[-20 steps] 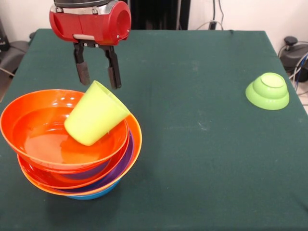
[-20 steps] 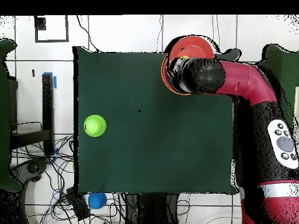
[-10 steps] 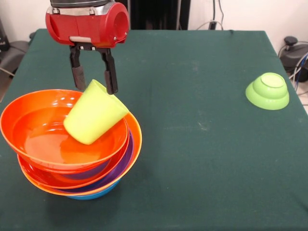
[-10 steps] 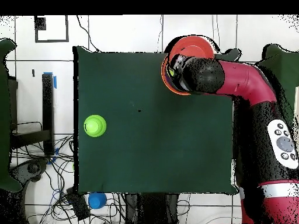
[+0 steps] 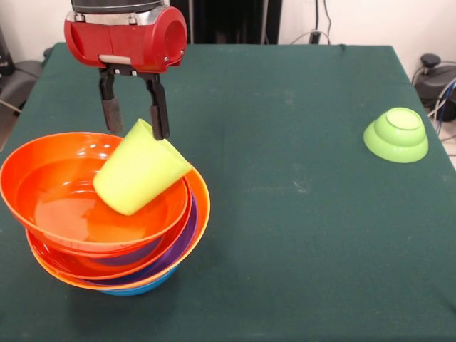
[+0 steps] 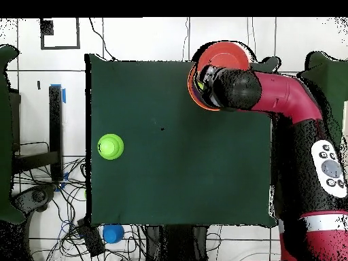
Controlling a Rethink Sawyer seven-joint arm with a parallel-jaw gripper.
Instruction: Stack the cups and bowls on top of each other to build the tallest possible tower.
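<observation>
Since a second ago the gripper [image 5: 133,121] has drifted slightly toward nine o'clock, while the cup [image 5: 140,169] has barely shifted. It lies tilted on its side in the top orange bowl of the tower [image 5: 100,214], mouth toward two o'clock. The fingers are spread and empty, seemingly just clear of its rim. Light, stiff and glossy, the cup will likely slip; pinch across its narrow base. At three o'clock, well apart, sits the small green bowl [image 5: 396,134], upside down.

From overhead my arm [image 6: 272,95] covers most of the bowl stack [image 6: 228,49] and nearly all of the cup [image 6: 198,83]. In front, the stack's [image 5: 107,235] lowest blue bowl [image 5: 139,288] barely shows.
</observation>
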